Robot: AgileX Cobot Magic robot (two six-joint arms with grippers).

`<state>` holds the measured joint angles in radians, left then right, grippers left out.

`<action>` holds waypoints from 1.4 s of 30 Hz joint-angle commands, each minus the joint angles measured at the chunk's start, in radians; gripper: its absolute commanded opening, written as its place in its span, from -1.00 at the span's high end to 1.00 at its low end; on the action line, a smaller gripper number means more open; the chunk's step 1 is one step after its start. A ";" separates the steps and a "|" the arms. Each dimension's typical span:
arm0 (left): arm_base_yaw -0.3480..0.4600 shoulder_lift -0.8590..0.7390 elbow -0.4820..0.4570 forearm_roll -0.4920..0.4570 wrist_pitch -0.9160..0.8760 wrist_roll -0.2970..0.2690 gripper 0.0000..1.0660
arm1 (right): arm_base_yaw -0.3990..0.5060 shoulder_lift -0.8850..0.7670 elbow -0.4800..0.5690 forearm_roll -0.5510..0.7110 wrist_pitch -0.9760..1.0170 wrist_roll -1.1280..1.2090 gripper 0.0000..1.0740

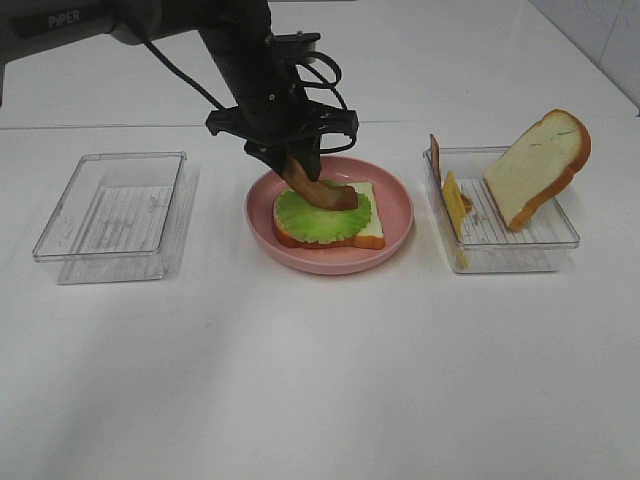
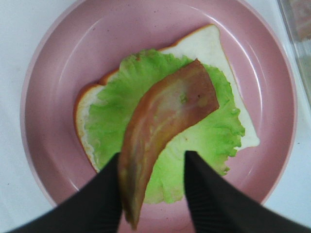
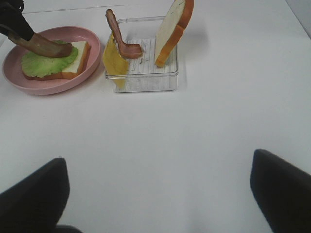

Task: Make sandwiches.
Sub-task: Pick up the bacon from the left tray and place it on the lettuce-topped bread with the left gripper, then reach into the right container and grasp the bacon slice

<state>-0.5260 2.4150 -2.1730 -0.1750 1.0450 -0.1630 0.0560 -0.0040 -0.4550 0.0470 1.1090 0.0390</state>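
Note:
On the pink plate (image 1: 397,232) (image 2: 48,73) (image 3: 48,87) lies a white bread slice (image 1: 374,226) (image 2: 206,43) covered by a green lettuce leaf (image 1: 318,217) (image 2: 204,136). A brown bacon strip (image 1: 322,191) (image 2: 165,116) slants down onto the lettuce. Its upper end stands between the fingers of my left gripper (image 1: 300,163) (image 2: 153,194), leaning on one finger with a gap to the other; the jaws are apart. My right gripper (image 3: 158,199) hovers wide open over bare table, away from the food.
A clear tray (image 1: 520,250) (image 3: 150,80) right of the plate holds an upright bread slice (image 1: 535,165) (image 3: 172,31), a yellow cheese slice (image 1: 455,205) (image 3: 114,63) and another bacon strip (image 1: 435,150) (image 3: 119,36). An empty clear tray (image 1: 115,215) sits left of the plate.

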 commanded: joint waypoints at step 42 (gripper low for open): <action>0.511 -0.727 0.623 0.188 0.164 0.136 -0.87 | -0.003 -0.031 0.003 -0.004 -0.010 -0.004 -0.74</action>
<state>-0.0120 1.7260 -1.5690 0.0170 1.2050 -0.0290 0.0560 -0.0040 -0.4550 0.0470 1.1090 0.0390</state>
